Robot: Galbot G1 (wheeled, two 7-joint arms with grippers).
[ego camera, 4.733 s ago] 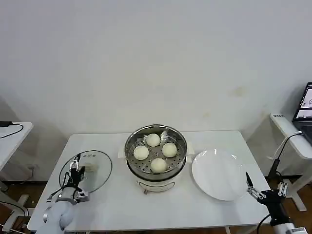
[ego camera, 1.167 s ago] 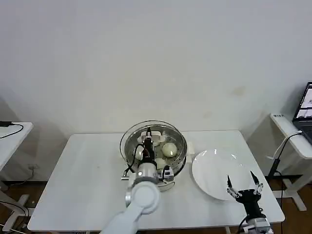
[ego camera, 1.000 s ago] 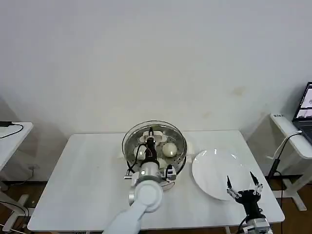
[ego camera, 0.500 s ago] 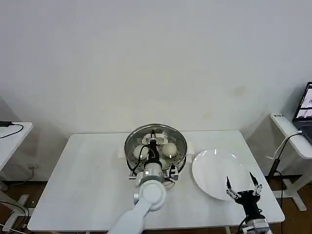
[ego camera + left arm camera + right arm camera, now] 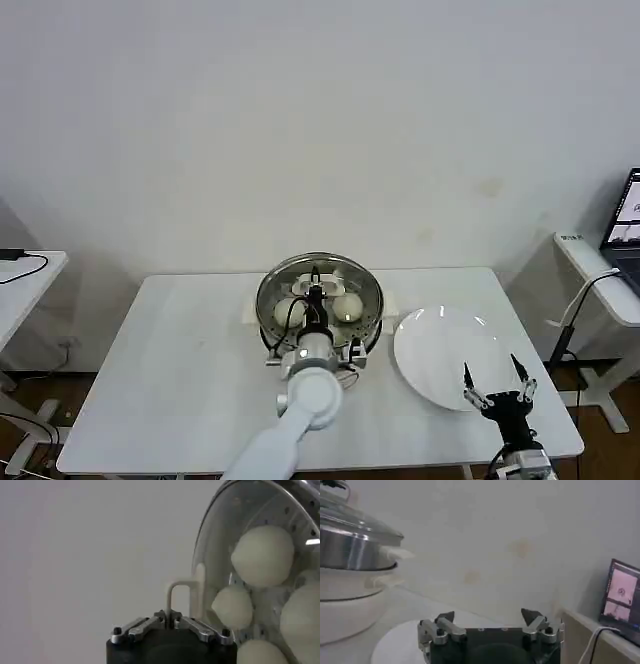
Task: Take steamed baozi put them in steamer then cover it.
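The steamer [image 5: 372, 322] stands mid-table with its glass lid [image 5: 345, 275] lying over it. My left gripper [image 5: 316, 293] is above the lid's centre, shut on the lid's white loop handle [image 5: 172, 592]. Cream-white baozi [image 5: 347, 305] show through the glass, and the left wrist view shows several of them [image 5: 262, 555] on the perforated tray. My right gripper [image 5: 495, 393] hangs open and empty over the near edge of the white plate [image 5: 445, 345]. In the right wrist view that gripper [image 5: 488, 616] is open, with the lidded steamer [image 5: 350, 547] farther off.
The flat white plate [image 5: 400, 640] lies right of the steamer with nothing on it. A side table [image 5: 20, 280] stands off to the left. Another desk with a laptop [image 5: 628, 220] stands at the right. The table's left half is bare.
My left arm carried the lid from the table's left side over the steamer. In the last second it shifted slightly right and settled centred on the rim. The right gripper barely moved.
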